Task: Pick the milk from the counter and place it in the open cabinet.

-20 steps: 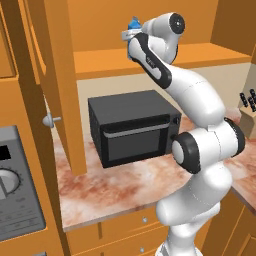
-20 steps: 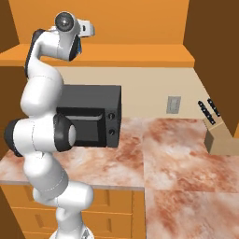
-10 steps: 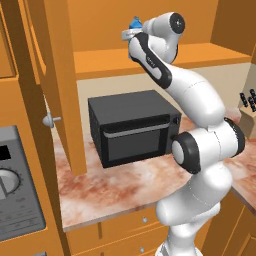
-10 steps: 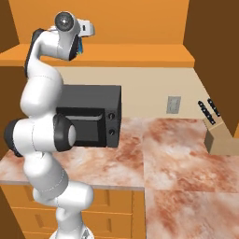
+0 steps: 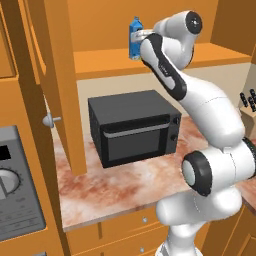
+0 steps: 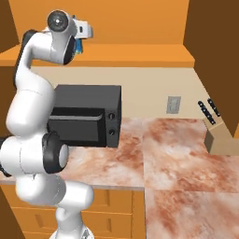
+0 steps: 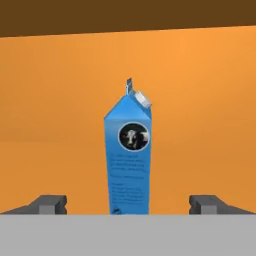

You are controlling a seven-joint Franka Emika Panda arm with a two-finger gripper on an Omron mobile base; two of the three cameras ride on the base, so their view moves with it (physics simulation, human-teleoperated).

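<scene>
The milk (image 5: 135, 38), a blue gabled carton, stands upright on the shelf of the open cabinet (image 5: 100, 62). In the hand view the milk (image 7: 127, 165) faces me with its dark round mark, against the orange back wall. My gripper (image 7: 127, 205) is open, and its two fingertips (image 7: 50, 204) stand wide apart on either side of the carton without touching it. From the left base my gripper (image 5: 141, 41) is just right of the carton. From the right base a blue sliver of the milk (image 6: 80, 45) shows behind my gripper (image 6: 84, 33). The counter (image 5: 125, 185) lies below.
A black microwave oven (image 5: 132, 127) sits on the counter under the shelf. The cabinet's tall door (image 5: 55, 75) with a silver knob (image 5: 48, 120) stands open at the left. A knife block (image 6: 217, 135) is at the far right, a stove (image 5: 15, 200) at the left.
</scene>
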